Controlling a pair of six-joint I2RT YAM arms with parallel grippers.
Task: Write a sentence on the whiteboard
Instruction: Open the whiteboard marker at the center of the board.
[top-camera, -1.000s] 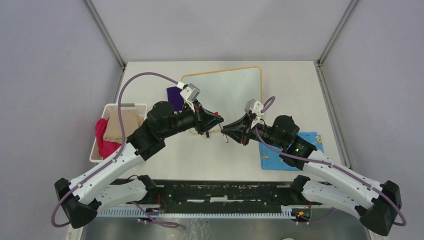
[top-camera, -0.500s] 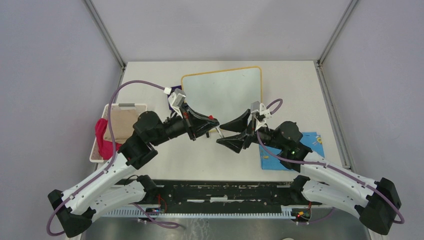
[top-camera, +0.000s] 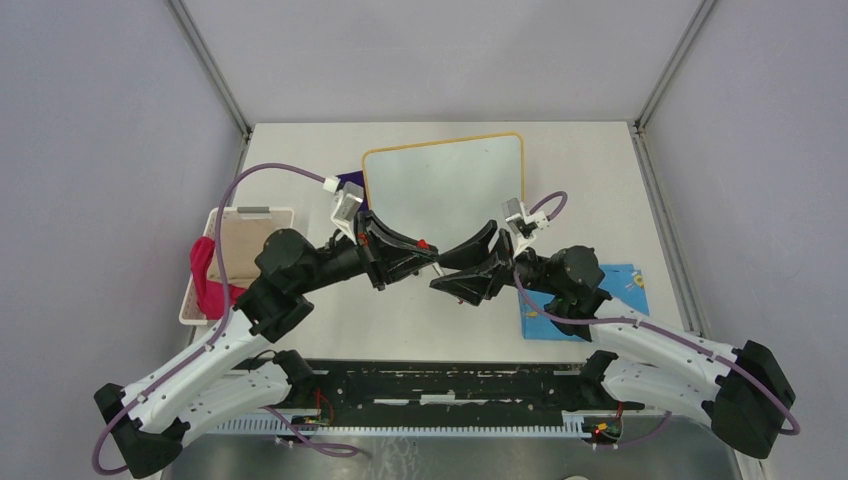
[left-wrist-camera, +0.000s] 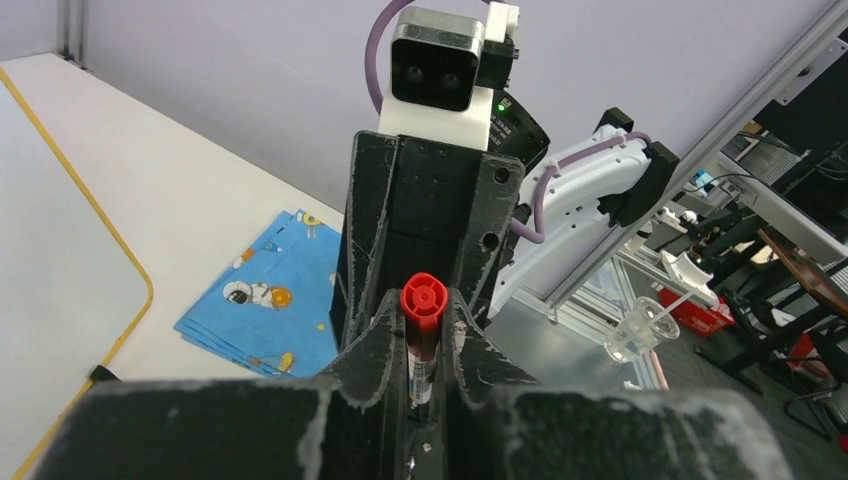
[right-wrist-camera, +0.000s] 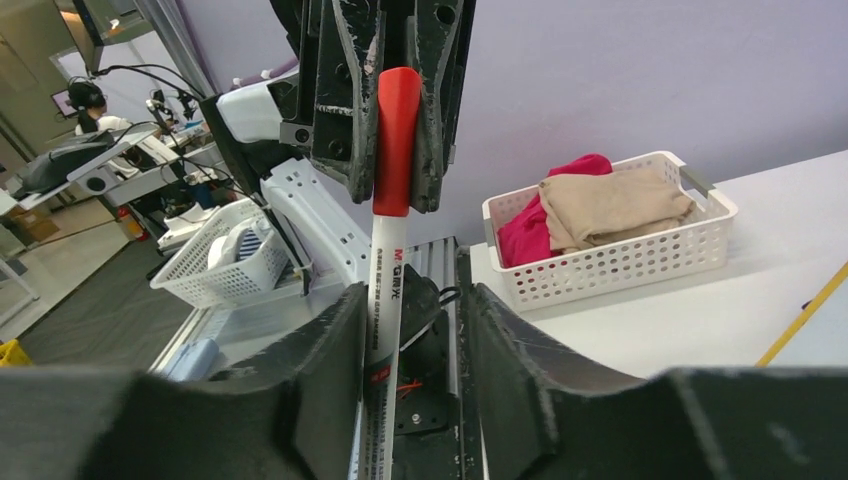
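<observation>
Both arms have risen, and left gripper (top-camera: 427, 263) and right gripper (top-camera: 448, 277) still meet tip to tip at the near edge of the blank whiteboard (top-camera: 445, 175), which lies mostly beyond them. Left pinches the marker (right-wrist-camera: 385, 265) by its red cap (right-wrist-camera: 397, 140); right's fingers (right-wrist-camera: 320, 370) stand partly apart around the barrel (right-wrist-camera: 378, 320), not clamping. To uncap cleanly, right should close squarely on the barrel, then pull straight along it.

Both arms reach inward, tips facing. Left gripper (left-wrist-camera: 422, 325) clamps the marker (right-wrist-camera: 385, 275); right gripper (right-wrist-camera: 418, 325) jaws stand parted.
</observation>
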